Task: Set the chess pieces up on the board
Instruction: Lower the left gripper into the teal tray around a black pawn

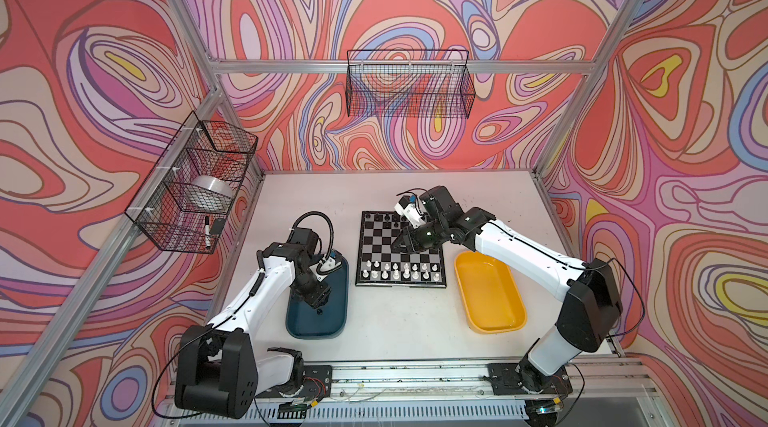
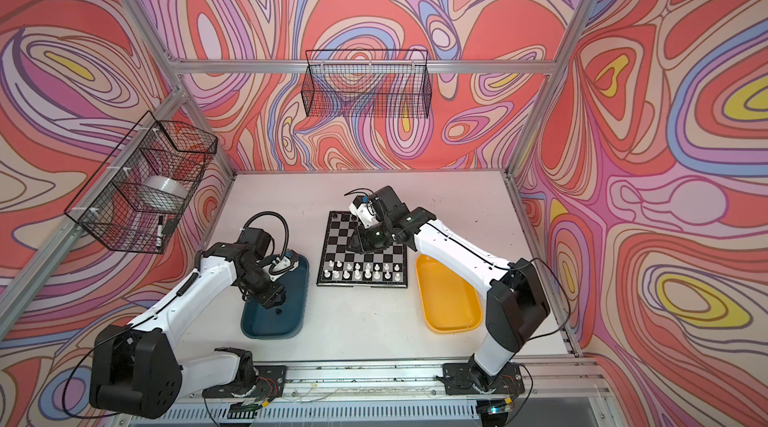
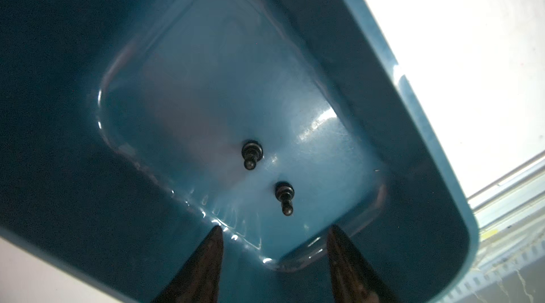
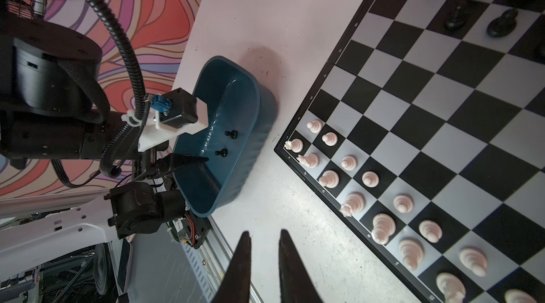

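Note:
The board point(image 1: 374, 254) point(image 2: 332, 256) lies mid-table, seen close in the right wrist view point(image 4: 442, 104). White chess pieces point(image 1: 399, 272) point(image 4: 368, 179) fill its two near rows, and black chess pieces point(image 1: 386, 219) point(image 4: 498, 26) stand at its far end. Two black pawns point(image 3: 252, 154) point(image 3: 284, 197) lie in the teal tray point(image 1: 334, 323) point(image 3: 383, 51). My left gripper point(image 3: 275, 227) point(image 1: 318, 304) hangs open inside that tray, just short of the pawns, holding nothing. My right gripper point(image 4: 265, 232) point(image 1: 392, 244) hovers over the board's middle, its jaws a narrow gap apart and empty.
A yellow tray point(image 1: 490, 300) point(image 2: 451, 300) sits right of the board. Wire baskets hang on the back wall point(image 1: 409, 84) and the left wall point(image 1: 195, 180). An aluminium rail point(image 1: 415, 375) runs along the table's front edge.

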{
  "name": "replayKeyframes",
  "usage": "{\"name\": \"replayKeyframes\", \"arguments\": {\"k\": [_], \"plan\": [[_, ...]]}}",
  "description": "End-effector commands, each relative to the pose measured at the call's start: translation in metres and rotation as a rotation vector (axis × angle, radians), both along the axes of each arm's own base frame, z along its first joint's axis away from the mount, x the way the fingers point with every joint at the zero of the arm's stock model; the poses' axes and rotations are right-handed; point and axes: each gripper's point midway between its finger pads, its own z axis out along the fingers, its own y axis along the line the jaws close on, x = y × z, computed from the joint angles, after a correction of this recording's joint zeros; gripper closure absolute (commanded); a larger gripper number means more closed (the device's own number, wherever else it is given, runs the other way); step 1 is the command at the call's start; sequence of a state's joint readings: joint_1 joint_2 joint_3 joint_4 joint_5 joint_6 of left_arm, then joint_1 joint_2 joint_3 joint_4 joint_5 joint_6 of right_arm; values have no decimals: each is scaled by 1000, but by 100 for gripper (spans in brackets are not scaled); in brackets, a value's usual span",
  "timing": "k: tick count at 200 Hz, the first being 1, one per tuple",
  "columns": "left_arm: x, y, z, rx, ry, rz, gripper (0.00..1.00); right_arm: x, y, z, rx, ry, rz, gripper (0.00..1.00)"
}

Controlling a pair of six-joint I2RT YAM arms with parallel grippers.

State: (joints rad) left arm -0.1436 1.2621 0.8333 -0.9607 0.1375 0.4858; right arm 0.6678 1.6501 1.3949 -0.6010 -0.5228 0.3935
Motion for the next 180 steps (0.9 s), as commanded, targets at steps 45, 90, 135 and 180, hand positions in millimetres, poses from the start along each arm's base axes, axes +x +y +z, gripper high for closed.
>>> {"name": "replayKeyframes", "arguments": {"k": [45,90,135,180], "plan": [[11,5,-15,25,-16,35,50,-1,3,21,41,-38,15,82],[10,7,-25,38,-3,44,54,-1,4,20,44,-39,20,82],[10,8,-34,48,10,49,56,-1,4,19,43,-38,28,82],[11,6,-39,39,18,46,60,0,5,17,42,-34,32,82]]}}
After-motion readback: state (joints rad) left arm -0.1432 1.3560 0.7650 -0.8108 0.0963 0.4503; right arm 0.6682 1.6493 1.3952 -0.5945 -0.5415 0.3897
